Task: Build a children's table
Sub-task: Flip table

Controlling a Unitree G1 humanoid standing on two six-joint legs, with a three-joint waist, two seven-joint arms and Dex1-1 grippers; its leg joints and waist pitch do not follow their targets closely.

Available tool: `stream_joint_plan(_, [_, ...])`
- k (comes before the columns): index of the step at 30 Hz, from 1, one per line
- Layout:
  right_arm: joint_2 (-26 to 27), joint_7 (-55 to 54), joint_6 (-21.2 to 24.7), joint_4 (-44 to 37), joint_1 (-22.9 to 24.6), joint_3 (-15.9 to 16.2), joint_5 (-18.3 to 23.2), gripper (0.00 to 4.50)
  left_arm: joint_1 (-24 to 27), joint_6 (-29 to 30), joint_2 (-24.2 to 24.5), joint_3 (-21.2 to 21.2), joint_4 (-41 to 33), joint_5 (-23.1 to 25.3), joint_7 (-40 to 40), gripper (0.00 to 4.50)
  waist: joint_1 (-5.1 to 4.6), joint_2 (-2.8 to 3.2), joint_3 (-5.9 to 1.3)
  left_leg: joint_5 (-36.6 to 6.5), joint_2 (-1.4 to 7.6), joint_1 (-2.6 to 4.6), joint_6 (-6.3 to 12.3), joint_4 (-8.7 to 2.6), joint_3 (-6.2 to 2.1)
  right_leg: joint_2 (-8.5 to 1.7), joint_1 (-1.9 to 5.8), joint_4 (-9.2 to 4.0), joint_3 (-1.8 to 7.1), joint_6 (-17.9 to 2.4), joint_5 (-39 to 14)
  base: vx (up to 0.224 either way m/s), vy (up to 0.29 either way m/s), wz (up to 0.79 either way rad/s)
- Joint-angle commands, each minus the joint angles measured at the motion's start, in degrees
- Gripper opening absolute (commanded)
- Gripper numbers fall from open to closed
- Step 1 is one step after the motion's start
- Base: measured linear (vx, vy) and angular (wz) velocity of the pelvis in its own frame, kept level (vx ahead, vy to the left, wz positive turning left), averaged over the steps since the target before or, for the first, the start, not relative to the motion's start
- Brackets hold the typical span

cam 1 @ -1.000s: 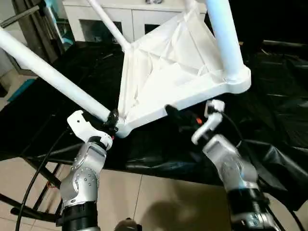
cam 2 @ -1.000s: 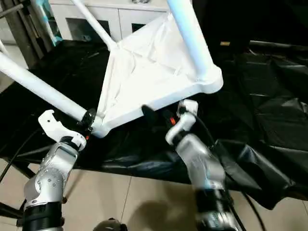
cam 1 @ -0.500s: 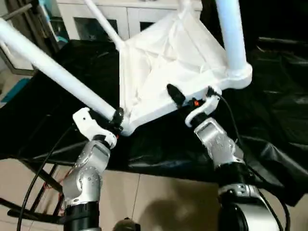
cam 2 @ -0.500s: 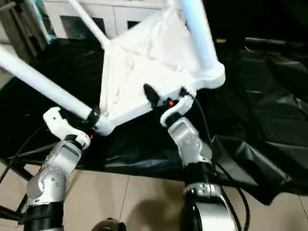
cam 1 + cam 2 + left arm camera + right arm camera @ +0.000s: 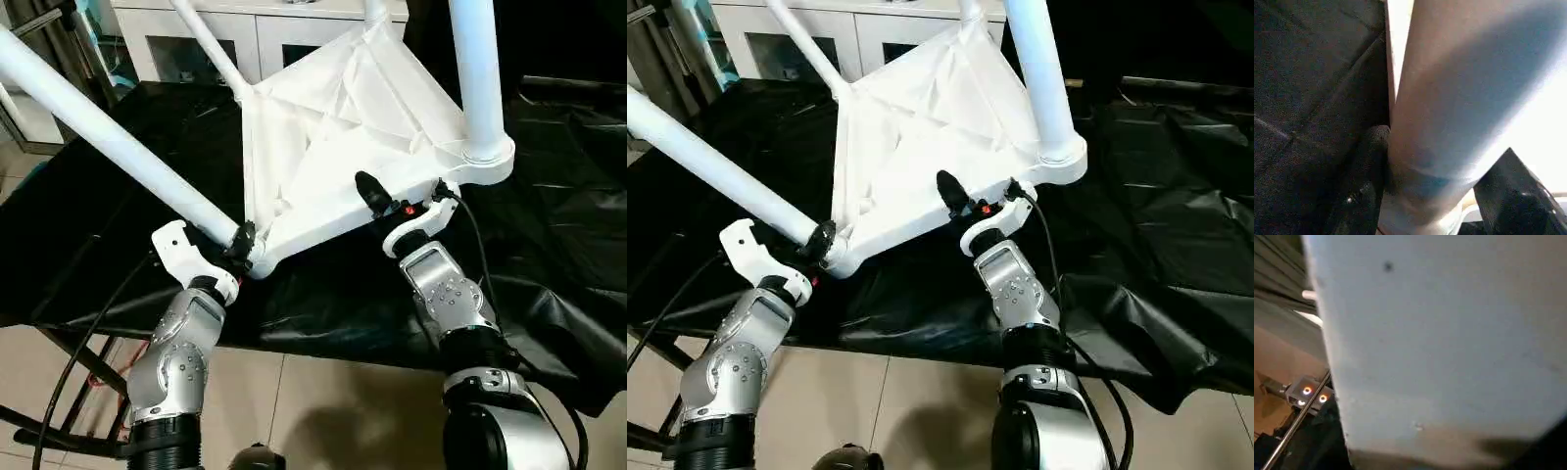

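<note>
Over the black-draped worktop [image 5: 118,147], left gripper [image 5: 238,242] pinches a leg [image 5: 108,137]; right gripper [image 5: 392,201] straddles the tabletop [image 5: 323,147] rim, grip unclear; squeeze squarely before lifting.
</note>
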Motion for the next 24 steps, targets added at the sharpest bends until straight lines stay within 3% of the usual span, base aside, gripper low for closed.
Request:
stream_joint_plan(1, [-0.23, -0.12, -0.58, 0.11, -1.37, -0.32, -0.29, 2.46, 1.09, 0.84, -1.90, -1.69, 0.03, -2.03, -1.84, 2.25, -0.08, -0.40, -4.26, -1.25, 4.71, 2.25, 2.04, -4.05, -1.88, -5.39, 1.65, -2.97, 2.47, -11.12, 15.24, 0.000, 0.000, 0.00])
stream_joint_plan(9, [-0.90, -0.75, -1.76, -1.92, -0.71, 0.14, -1.34, 2.06, 0.81, 1.68, -1.10, -1.75, 0.79, -1.03, -1.35, 2.25, -0.05, -0.07, -4.33, -1.40, 4.65, 2.29, 1.75, -4.00, -1.89, -5.38, 1.66, -2.96, 2.39, -10.94, 15.80, 0.000, 0.000, 0.00])
stream_joint_plan(11, [-1.33, -0.90, -2.08, -2.43, -0.71, -0.03, -1.53, 2.03, 0.86, 2.08, -1.07, -1.23, 0.70, -1.95, -1.70, 2.81, -0.05, -0.14, -4.36, -1.55, 4.63, 2.27, 1.65, -3.99, -1.88, -5.37, 1.70, -2.93, 2.39, -10.98, 15.91, 0.000, 0.000, 0.00])
stream_joint_plan(14, [-2.17, -1.16, -2.88, -2.74, -0.94, -0.41, -2.03, 2.02, 1.45, 2.95, -0.65, -0.91, -0.43, -2.99, -2.27, 2.95, 0.13, -0.01, -4.59, -0.82, 4.57, 2.44, 1.12, -3.81, -1.83, -5.29, 1.63, -2.73, 2.31, -11.35, 16.91, 0.000, 0.000, 0.00])
stream_joint_plan(18, [-4.06, -2.47, -4.26, -4.12, -1.86, -1.43, -2.53, 2.01, 4.67, 5.54, 3.38, -2.04, -2.87, -2.11, -5.07, 3.32, 0.15, 0.01, -4.61, 0.77, 4.46, 2.22, 2.13, -3.59, -1.79, -5.23, 1.66, -2.59, 2.17, -11.11, 18.83, 0.000, 0.000, 0.00])
stream_joint_plan(24, [-5.15, -3.27, -4.38, -6.94, -2.03, -1.72, -2.56, 2.00, 8.89, 9.45, 7.19, -2.49, -7.12, -3.92, -8.34, 3.85, 0.25, 0.21, -4.41, -1.93, 4.69, 2.50, 1.34, -3.95, -1.78, -5.01, 1.38, -2.87, 2.15, -11.15, 14.43, 0.000, 0.000, 0.00])
